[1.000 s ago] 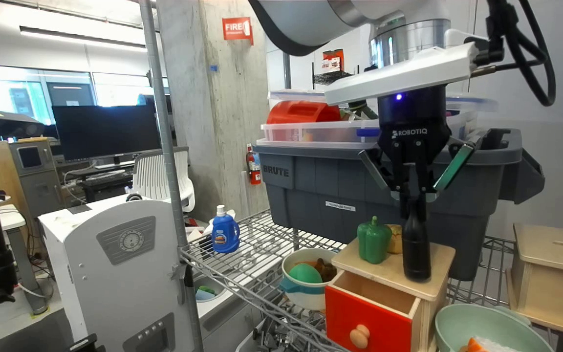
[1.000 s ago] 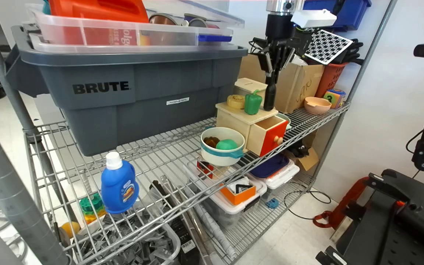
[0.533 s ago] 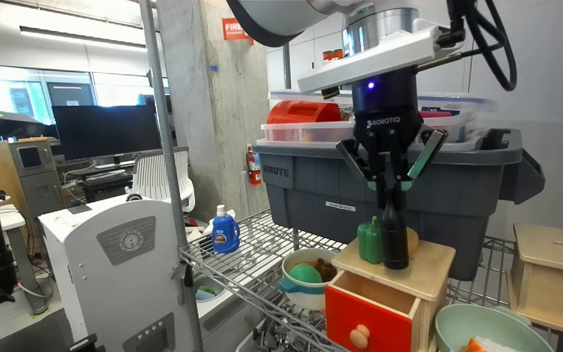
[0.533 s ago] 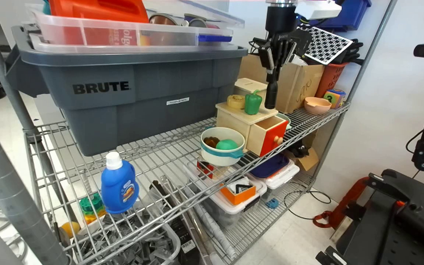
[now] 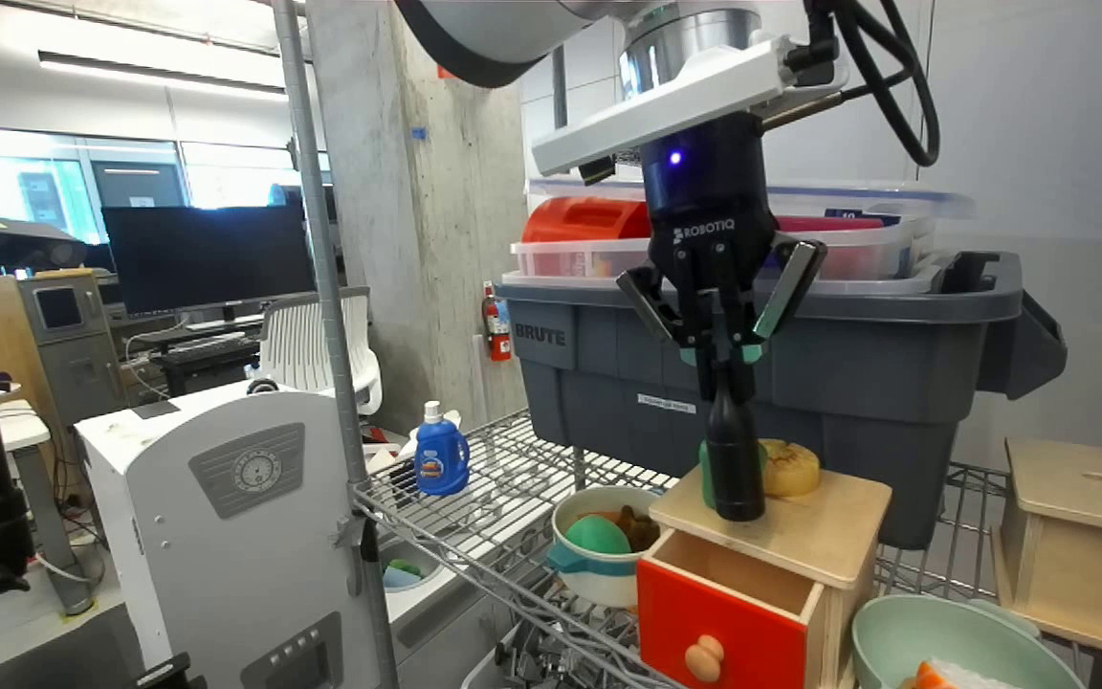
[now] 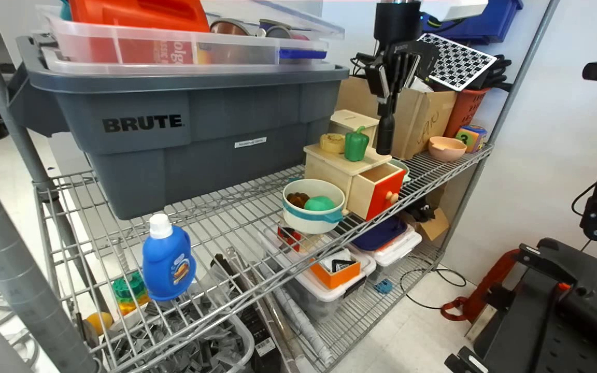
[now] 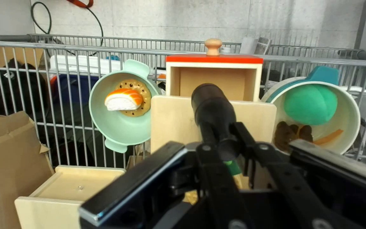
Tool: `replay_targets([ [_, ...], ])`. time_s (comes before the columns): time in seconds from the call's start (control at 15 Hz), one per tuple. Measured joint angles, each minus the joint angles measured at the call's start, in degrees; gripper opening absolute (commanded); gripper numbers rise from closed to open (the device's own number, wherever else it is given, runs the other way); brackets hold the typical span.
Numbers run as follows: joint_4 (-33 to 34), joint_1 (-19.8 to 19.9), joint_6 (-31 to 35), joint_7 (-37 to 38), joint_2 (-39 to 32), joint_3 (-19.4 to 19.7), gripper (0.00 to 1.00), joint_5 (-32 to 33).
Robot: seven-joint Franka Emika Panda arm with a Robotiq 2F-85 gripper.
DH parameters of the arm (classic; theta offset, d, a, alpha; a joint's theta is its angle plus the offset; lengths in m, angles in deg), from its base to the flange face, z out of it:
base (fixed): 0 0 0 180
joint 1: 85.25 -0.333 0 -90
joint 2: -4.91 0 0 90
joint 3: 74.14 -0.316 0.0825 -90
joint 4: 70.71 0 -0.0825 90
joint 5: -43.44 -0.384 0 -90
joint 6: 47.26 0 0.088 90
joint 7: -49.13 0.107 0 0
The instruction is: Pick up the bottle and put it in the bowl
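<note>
The tote (image 6: 215, 111) was taken as landmark. Its side wall read "BRUTE" in both exterior views; a white label (image 6: 250, 142) on that wall carried print too small to read. In an exterior view the gripper (image 5: 727, 381), in front of the tote, bore "ROBOTIQ". A red pack (image 6: 176, 53), in the clear bin (image 6: 262, 56) atop the tote, showed "olg" through the plastic; the rest was uncertain. Right of the tote, a carton (image 6: 416, 127) bore handwriting, not securely legible. Beyond the carton, a block (image 6: 471, 137) showed "3".
</note>
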Motion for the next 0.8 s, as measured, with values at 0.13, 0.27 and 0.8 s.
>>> replay_targets([
  [0.13, -0.9, -0.4, 0.0, 0.7, 0.8, -0.1, 0.05, 0.5],
  [0.27, -1.9, -0.5, 0.1, 1.1, 1.6, -0.1, 0.05, 0.6],
  [0.8, -3.1, -0.5, 0.1, 2.3, 2.5, -0.2, 0.05, 1.4],
])
